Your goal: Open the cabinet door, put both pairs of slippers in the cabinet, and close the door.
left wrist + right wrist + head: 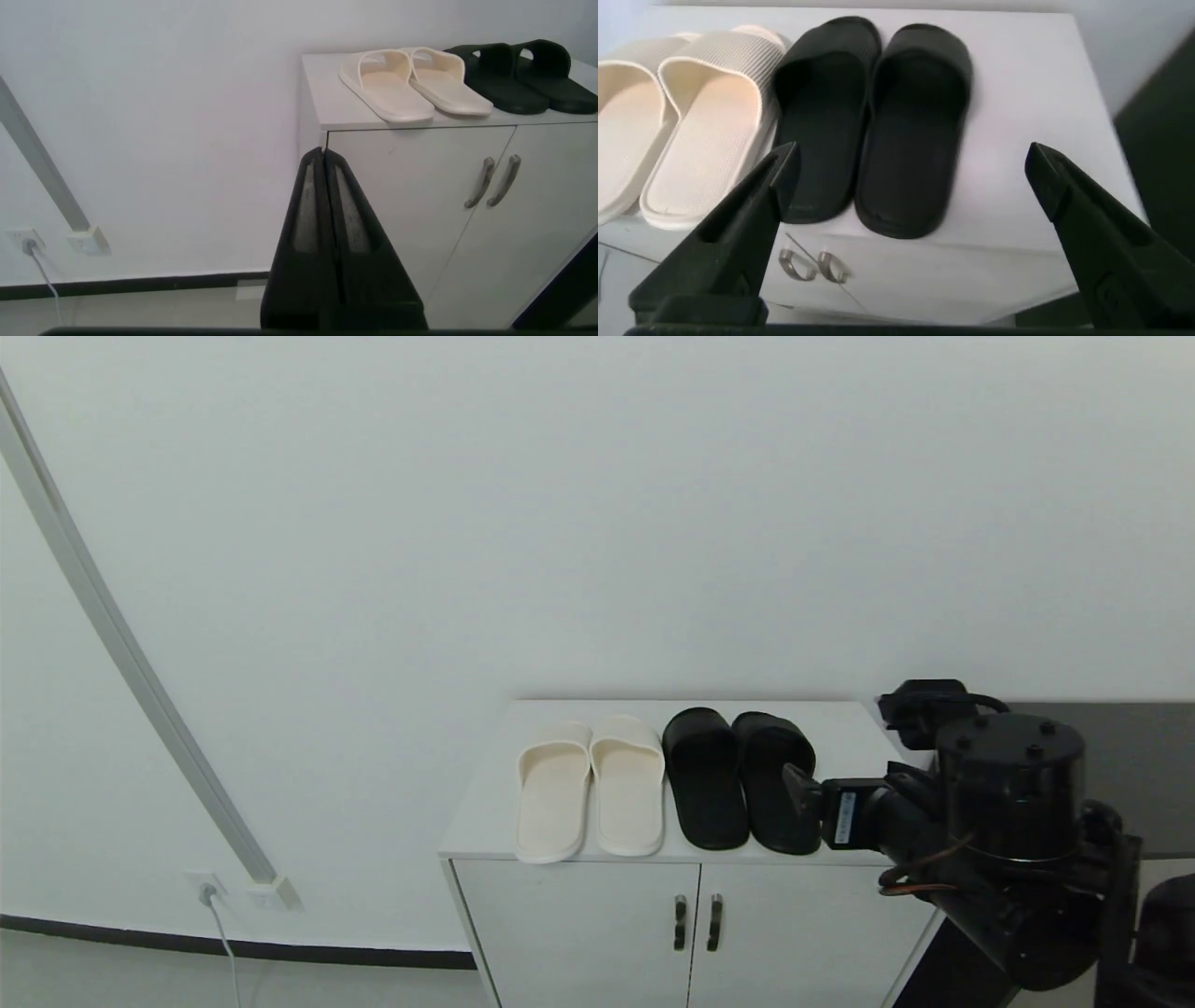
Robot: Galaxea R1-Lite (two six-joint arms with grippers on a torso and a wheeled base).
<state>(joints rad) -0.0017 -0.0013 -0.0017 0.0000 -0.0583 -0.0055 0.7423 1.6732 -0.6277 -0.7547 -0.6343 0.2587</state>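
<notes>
both cabinet (481, 812) doors shut: left door (579, 933) and right door (803, 933) meet at the centre seam, with the two handles (681, 922) side by side there, upright, nothing on them. both pairs of slippers sit on the cabinet top, toes toward the wall, heels near the front edge. cream pair (607, 793) is on the left half and black pair (709, 784) just to its right; the pairs are right next to each other, the two slippers in each pair touching or nearly so. right gripper (912, 154) is up at cabinet-top level by the front right part of the top, jaws spread wide, holding nothing. in the right wrist view the black pair lies ahead of it between the two fingers (747, 224), with the handles visible below the front edge. in the head view one finger tip sits right by the outer edge of the right-hand black slipper; can't tell if it touches. left gripper (323, 159) has its fingers pressed together with nothing between them. it sits off the cabinet's left front corner, apart from the cabinet and higher than the top. other stuff: wall outlet (207, 887) with a cable plugged in, low on the wall left of the cabinet, a grey trunking strip (121, 644) running diagonally down the wall to it, and a dark surface (1139, 756) to the right of the cabinet.
</notes>
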